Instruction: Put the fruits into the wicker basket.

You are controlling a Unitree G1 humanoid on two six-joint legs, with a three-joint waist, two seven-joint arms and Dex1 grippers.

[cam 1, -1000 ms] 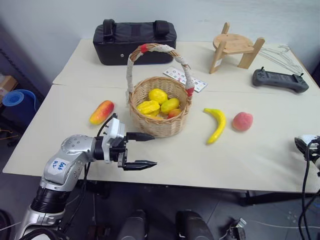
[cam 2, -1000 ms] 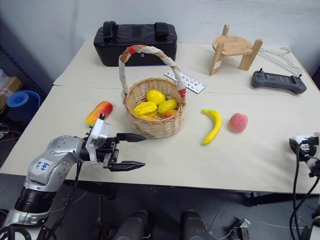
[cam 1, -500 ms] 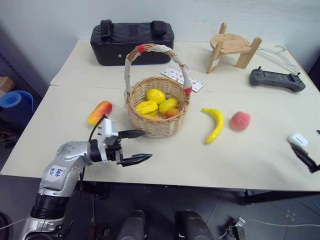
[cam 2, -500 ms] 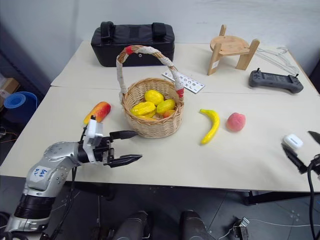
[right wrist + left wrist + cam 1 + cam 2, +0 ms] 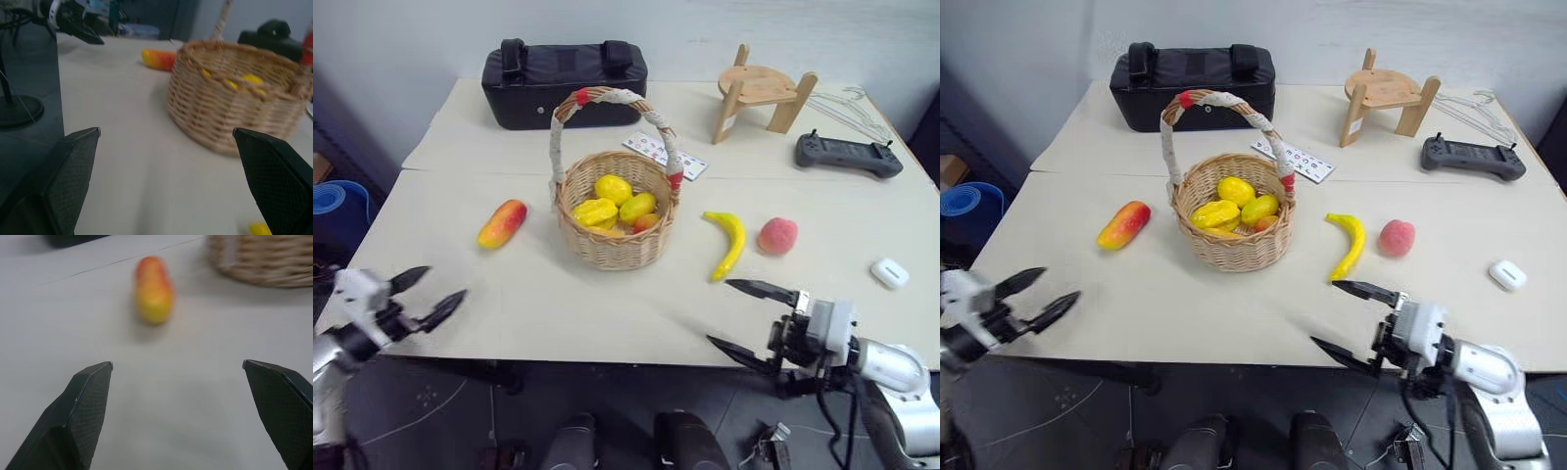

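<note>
- Your table is the big pale surface, with a seam running across it behind the basket.
- The black bag sits at the far edge, around 12 o'clock from the basket.
- The wicker basket is pretty much mid-table, handle arching over it, with a few small yellow fruits already inside.
- The wooden stand is at about 1 o'clock from the basket, the black controller out toward 2 o'clock.
- Your right tool is at the near edge, roughly 5 o'clock from the basket, fingers spread wide and holding nothing.
- Your left tool is off the near left corner, around 8 o'clock from the basket, also spread wide and empty.
- The banana lies at 3 o'clock, just beside the basket but not touching.
- The mango lies at 9 o'clock, clear of the basket.
- The peach is right next to the banana, further out at 3 o'clock.
- A small white case is near the right edge.
</note>
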